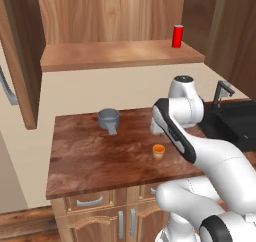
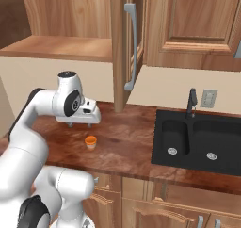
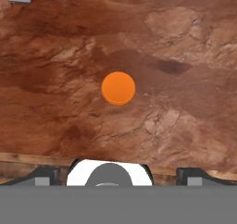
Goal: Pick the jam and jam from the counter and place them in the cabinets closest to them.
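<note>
Reddish-brown marbled counter (image 1: 100,156), glossy, veined. Landmark: small orange-lidded jam jar (image 1: 158,151), round, standing near the counter's front edge. My gripper (image 2: 77,124) hangs high above the jar, slightly to its front side, jaws wide apart, holding nothing. I judge I should centre over the lid, descend straight, close low on the body. Behind-left: grey pot (image 1: 108,118). Farther, above: red can (image 1: 177,36) on the open wood cabinets' (image 1: 120,56) shelf
</note>
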Robot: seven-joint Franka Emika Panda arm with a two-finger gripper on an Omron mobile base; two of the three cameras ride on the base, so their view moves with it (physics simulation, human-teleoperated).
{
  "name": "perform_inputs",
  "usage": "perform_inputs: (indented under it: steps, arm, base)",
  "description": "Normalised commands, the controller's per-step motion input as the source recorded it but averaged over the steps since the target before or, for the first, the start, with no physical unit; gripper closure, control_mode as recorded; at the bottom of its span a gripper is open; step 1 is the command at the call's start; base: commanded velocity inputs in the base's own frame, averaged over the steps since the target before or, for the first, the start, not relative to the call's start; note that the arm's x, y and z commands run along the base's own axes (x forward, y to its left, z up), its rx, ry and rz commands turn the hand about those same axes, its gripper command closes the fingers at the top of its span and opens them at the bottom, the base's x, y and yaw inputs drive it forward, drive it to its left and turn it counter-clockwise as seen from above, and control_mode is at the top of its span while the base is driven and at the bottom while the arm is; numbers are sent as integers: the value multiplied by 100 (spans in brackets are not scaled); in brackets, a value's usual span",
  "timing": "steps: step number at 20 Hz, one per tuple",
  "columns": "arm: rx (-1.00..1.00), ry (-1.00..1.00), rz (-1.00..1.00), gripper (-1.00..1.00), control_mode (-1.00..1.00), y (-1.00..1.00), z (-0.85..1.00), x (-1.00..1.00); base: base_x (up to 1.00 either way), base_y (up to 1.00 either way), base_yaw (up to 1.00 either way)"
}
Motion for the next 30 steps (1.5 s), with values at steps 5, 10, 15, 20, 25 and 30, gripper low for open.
perform_inputs:
  steps: [5, 10, 15, 20, 25, 30]
  arm:
    - [-3, 2, 0, -100, -100, 0, -34, -2]
    - [-3, 4, 0, -100, -100, 0, -34, 0]
    - [-2, 6, 0, -100, -100, 0, -34, 6]
    - [0, 6, 0, -100, -100, 0, -30, 12]
    - [0, 3, 0, -100, -100, 2, -19, 25]
    - [0, 1, 0, -100, -100, 6, -5, 33]
  base:
    - [0, 0, 0]
    - [0, 0, 0]
    - [0, 0, 0]
    - [0, 0, 0]
    - [0, 0, 0]
    - [0, 0, 0]
